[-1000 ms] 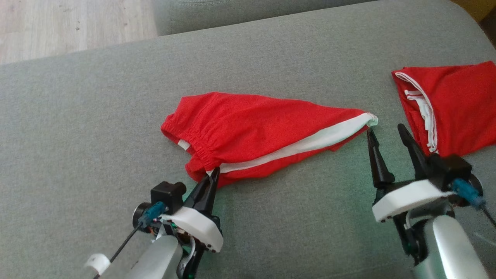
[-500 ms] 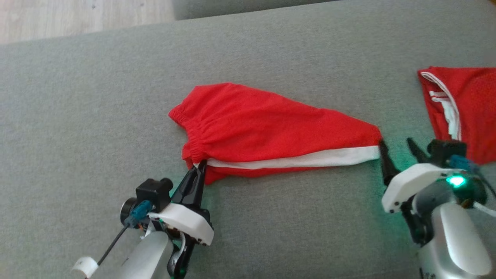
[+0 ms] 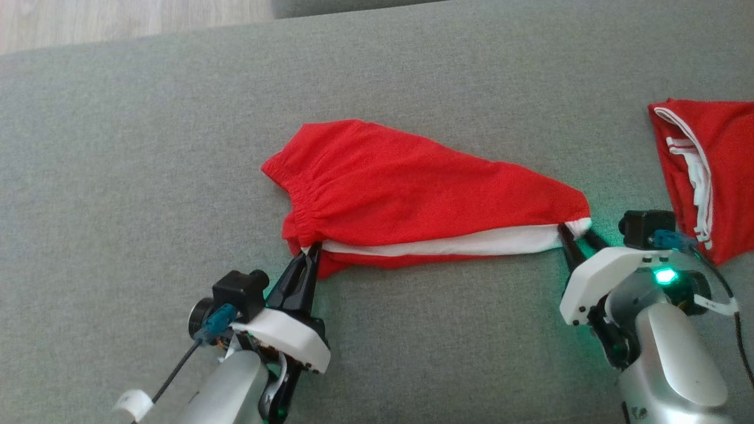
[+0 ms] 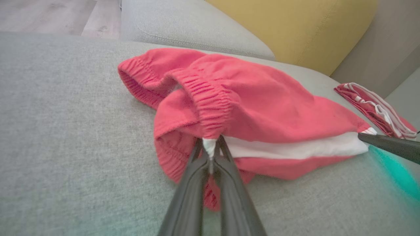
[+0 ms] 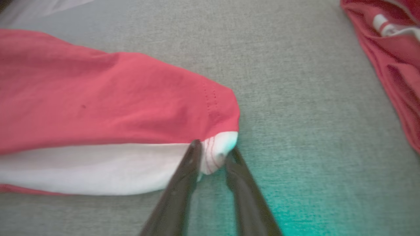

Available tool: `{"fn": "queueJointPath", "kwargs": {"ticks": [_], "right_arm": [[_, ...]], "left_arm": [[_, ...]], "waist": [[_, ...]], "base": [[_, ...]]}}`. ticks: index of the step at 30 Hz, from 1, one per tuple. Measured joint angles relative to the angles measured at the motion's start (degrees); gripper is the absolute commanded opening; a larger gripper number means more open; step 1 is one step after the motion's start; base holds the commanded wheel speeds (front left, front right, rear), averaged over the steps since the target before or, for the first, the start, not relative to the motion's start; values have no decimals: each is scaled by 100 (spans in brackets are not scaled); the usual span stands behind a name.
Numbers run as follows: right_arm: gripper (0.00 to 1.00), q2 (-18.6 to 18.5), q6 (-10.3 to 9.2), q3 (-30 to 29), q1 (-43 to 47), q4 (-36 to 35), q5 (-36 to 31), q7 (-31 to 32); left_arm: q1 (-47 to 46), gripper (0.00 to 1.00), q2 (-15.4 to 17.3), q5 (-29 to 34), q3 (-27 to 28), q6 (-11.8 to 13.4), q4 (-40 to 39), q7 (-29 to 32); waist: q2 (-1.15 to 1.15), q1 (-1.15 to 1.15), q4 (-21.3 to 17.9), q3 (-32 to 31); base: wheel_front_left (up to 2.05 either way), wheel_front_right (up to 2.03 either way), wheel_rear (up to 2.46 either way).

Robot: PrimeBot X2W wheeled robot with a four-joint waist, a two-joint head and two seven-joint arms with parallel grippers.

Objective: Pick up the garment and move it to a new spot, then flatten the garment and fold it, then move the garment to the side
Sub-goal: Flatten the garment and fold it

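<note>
Shorts [image 3: 412,188], red jersey with white stripe: your left gripper [image 3: 311,250] pinches waistband [image 4: 210,101]; right gripper [image 3: 576,232] straddles hem corner [image 5: 219,146], grip unclear.

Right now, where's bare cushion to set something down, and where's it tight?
Free: the wide grey cushion left of the red shorts, up to the wooden floor; the band beyond them; the near strip between left fingers and right fingers. Crowded: the gap between the shorts' hem and the second red garment, where the right fingers sit.
</note>
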Motion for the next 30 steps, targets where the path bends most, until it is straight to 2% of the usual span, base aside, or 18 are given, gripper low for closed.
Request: {"fn": "queueJointPath", "kwargs": {"ticks": [3,9,15,19,22,26,30], "right_arm": [[0,14,0,41,15,-69,289,19],[0,14,0,-80,328,-1908,1044,32],[0,14,0,-359,563,-3825,1279,831],[0,15,0,-326,494,-4508,1638,1282],[0,14,0,-299,33,-4373,2072,1381],[0,10,0,-130,-1384,-3415,2426,1246],[0,-5,-1,110,-3062,-2299,2492,630]], "left_arm": [[1,0,3,-86,1,-5,-81,-3],[27,0,64,-803,127,-108,-1563,177],[58,0,458,-1793,421,-111,-3361,1245],[-21,0,573,-2435,631,56,-4068,2011],[-309,0,735,-2684,846,210,-4040,2416],[-1212,0,829,-2761,1168,358,-3484,2603],[-2529,0,883,-2438,1424,397,-2754,2417]], "waist": [[0,0,2,-58],[0,0,-22,-308],[0,-1,19,-439],[0,-1,12,-353],[0,-1,-28,-171],[0,0,-101,201],[0,2,-171,652]], "base": [[0,0,0],[0,0,0],[0,0,0],[0,0,0],[0,0,0],[0,0,0],[0,0,0]]}}
